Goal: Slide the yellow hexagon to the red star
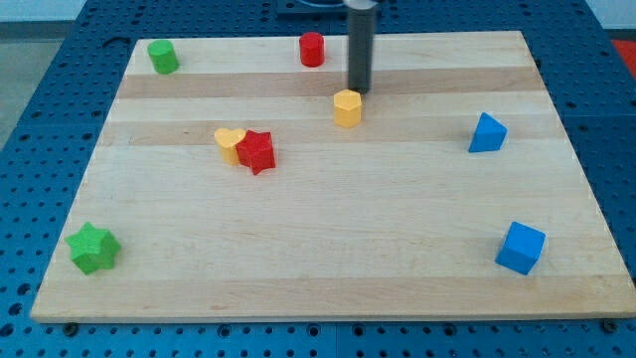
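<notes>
My tip [358, 92] sits just at one o'clock of the yellow hexagon [347, 107], placed to shove it toward eight o'clock, where the red star [256, 151] lies on the table [397, 249] (no jaws here, only a rod).

Yellow hexagon [347, 107] standing flat on the wooden board, upper middle, red star [256, 151] lying flat at its eight o'clock, well apart, nearer the board's centre-left
</notes>
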Controlling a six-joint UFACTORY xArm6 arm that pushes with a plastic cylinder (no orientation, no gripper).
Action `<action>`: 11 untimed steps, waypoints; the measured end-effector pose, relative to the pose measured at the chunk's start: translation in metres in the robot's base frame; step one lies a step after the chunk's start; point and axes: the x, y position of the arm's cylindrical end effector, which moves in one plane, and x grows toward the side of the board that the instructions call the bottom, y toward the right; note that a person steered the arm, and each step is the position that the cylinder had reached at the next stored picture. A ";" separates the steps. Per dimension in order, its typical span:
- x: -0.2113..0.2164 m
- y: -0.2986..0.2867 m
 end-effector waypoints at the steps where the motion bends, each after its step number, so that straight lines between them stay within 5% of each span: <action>1: 0.013 0.040; 3: 0.041 -0.061; 11: 0.058 -0.103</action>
